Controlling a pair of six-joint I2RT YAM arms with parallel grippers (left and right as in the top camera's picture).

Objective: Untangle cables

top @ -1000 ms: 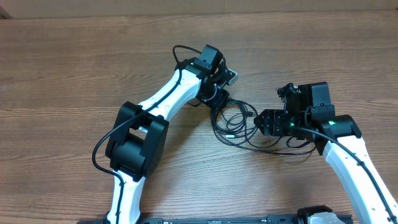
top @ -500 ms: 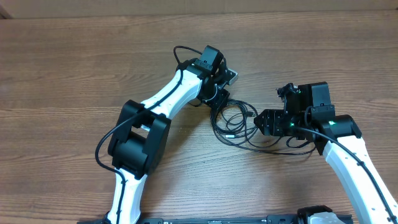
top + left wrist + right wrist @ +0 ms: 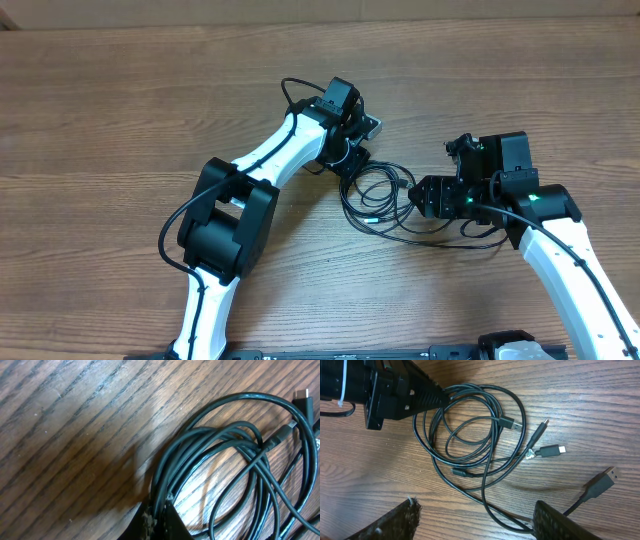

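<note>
Wood table [image 3: 120, 120], cables [image 3: 215, 435] in left end effector [image 3: 159, 512]

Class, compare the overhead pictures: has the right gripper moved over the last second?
No. The right gripper stays open in the same place against the table's wood grain, just right of the cables.

- Cables [image 3: 170, 460]: thin, blk, several overlapping loops, tangled, lying flat on wood table [image 3: 120, 100].
- Plug ends [image 3: 552, 451]: silver-tipped, loose, spread beside loops, apart from ea. other.
</note>
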